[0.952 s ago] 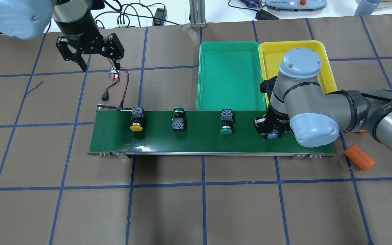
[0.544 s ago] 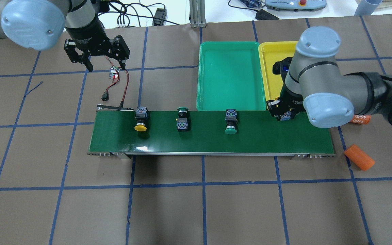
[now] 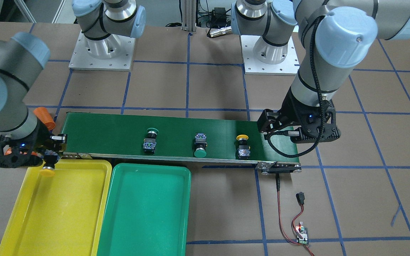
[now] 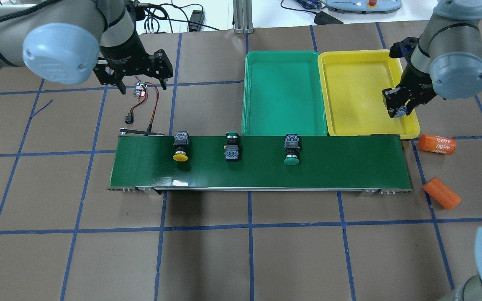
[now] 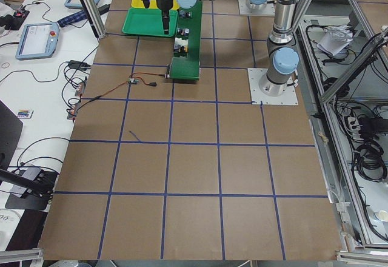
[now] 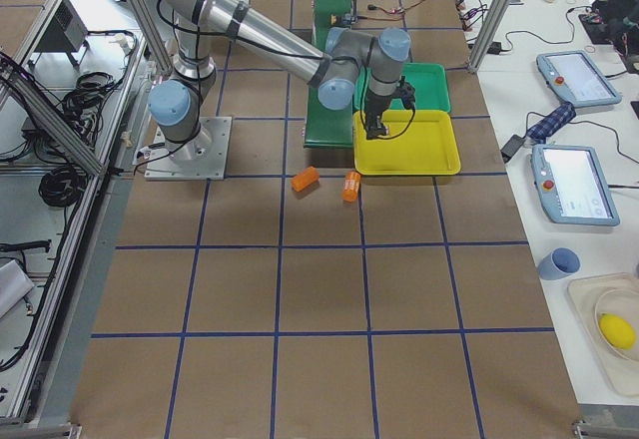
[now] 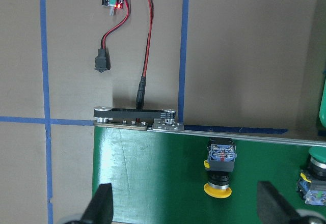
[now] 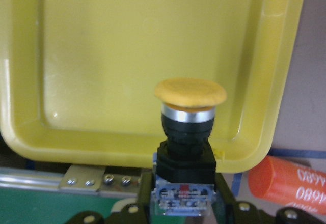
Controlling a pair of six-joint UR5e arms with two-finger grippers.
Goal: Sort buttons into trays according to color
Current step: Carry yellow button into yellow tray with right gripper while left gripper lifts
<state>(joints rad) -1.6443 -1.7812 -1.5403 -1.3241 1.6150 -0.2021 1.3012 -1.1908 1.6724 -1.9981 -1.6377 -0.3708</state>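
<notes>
My right gripper is shut on a yellow-capped button, cap pointing away, over the near right corner of the yellow tray. The front view shows that button hanging just above the yellow tray's rim. The green tray lies beside it. On the conveyor belt lie a yellow button and two green buttons. My left gripper hangs open behind the belt's left end; its fingertips hold nothing.
Two orange cylinders lie on the table off the belt's right end. A small circuit board with red and black wires sits under my left gripper, running to the belt's left end. Blue tape lines grid the brown tabletop.
My right gripper carried the yellow-capped button from the belt's right end forward and right over the yellow tray. The left arm shifted right. The three buttons on the belt drifted right.
</notes>
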